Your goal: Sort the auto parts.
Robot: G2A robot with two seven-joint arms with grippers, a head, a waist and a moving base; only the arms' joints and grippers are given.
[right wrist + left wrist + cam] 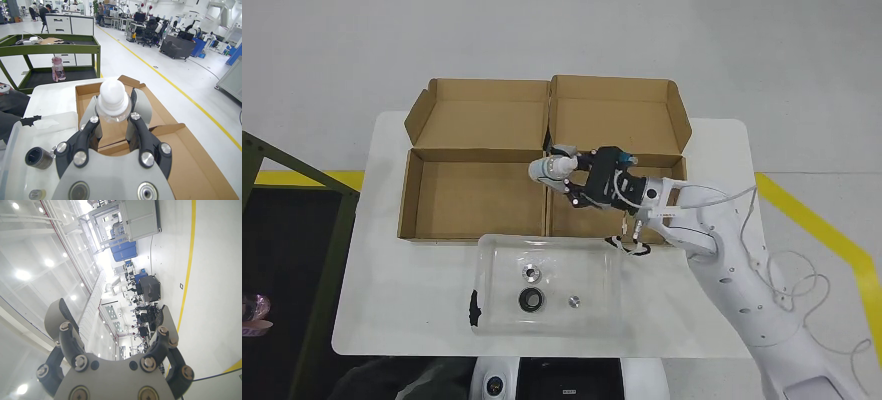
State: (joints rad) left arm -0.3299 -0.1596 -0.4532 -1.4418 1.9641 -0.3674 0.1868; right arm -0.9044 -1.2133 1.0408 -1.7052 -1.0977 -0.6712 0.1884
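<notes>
My right gripper (560, 166) (114, 106) is shut on a white bulb-shaped part (546, 168) (112, 92), held above the wall between the two open cardboard boxes. The left box (472, 200) (84, 106) has a bare floor; the right box (666, 166) (189, 161) lies under the right arm. A clear plastic tray (487, 290) (19, 132) near the table's front edge holds a black-bored metal bearing (532, 299) (38, 158) and two small silver parts (532, 272) (574, 300). My left gripper (113, 308) is open, holds nothing and faces the hall.
Both box lids (617, 115) lie folded back toward the table's far edge. A green cart (282, 170) (49, 41) with a pink bottle (58, 70) stands off the table's left side. Bare white tabletop (382, 300) lies left of the tray.
</notes>
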